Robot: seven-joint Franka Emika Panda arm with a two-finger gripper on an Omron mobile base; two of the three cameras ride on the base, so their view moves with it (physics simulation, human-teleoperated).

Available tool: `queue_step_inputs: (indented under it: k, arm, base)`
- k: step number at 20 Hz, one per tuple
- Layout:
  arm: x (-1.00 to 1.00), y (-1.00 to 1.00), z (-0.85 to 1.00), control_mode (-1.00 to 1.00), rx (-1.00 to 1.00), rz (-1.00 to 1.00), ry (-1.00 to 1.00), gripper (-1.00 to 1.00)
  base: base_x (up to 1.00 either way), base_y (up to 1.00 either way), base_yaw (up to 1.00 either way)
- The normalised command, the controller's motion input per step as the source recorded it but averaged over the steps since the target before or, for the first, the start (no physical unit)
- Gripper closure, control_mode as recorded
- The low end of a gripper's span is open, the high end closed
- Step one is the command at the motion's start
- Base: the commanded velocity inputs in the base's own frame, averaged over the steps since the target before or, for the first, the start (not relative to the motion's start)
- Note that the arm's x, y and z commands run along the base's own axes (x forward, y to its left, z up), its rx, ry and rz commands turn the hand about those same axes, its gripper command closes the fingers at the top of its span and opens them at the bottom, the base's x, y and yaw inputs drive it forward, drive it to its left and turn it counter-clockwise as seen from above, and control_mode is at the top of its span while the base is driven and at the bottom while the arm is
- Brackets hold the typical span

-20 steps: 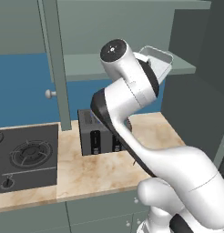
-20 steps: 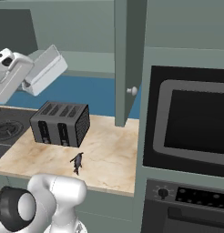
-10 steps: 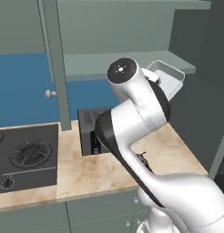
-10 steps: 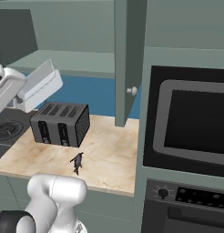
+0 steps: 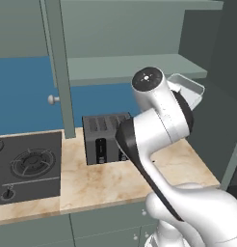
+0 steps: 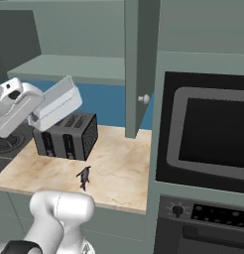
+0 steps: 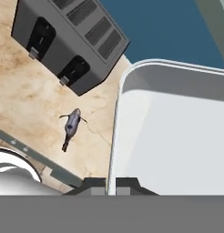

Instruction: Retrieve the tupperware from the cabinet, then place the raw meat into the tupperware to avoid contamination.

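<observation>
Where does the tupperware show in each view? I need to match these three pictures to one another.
Left base view: tupperware at upper right, just past the arm's white wrist, partly hidden by it.
Right base view: tupperware at middle left, tilted, above the toaster.
Hand view: tupperware covers the right half; the claw is shut on its rim.
Shared landmark: the toaster.

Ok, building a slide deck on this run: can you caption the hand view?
Gripper shut on the tupperware rim, above the counter with raw meat beside the toaster.

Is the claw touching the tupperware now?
Touching. In the hand view the claw is shut on the rim of the tupperware, its fingertips on either side of the wall.
</observation>
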Motion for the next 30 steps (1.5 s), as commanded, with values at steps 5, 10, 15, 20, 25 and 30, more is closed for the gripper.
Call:
queue_step_inputs:
  k: [5, 10, 15, 20, 25, 30]
  arm:
    - [0.0, -0.17, -0.53, -1.0, 0.06, 0.06, 0.11, 1.0]
    - [0.0, -0.17, -0.49, -1.0, 0.07, 0.06, 0.12, 1.0]
    - [0.05, -0.2, -0.42, -1.0, 0.05, 0.05, 0.09, 1.0]
    - [0.15, -0.27, -0.27, -1.0, 0.05, 0.02, 0.04, 1.0]
    - [0.17, -0.43, -0.38, -1.0, 0.02, 0.02, 0.05, 1.0]
    - [0.17, -0.41, -0.4, -1.0, 0.01, 0.02, 0.06, 1.0]
  base:
    - [0.0, 0.0, 0.0]
    - [0.0, 0.0, 0.0]
    - [0.0, 0.0, 0.0]
    - [0.0, 0.0, 0.0]
    - [0.0, 0.0, 0.0]
    - [0.0, 0.0, 0.0]
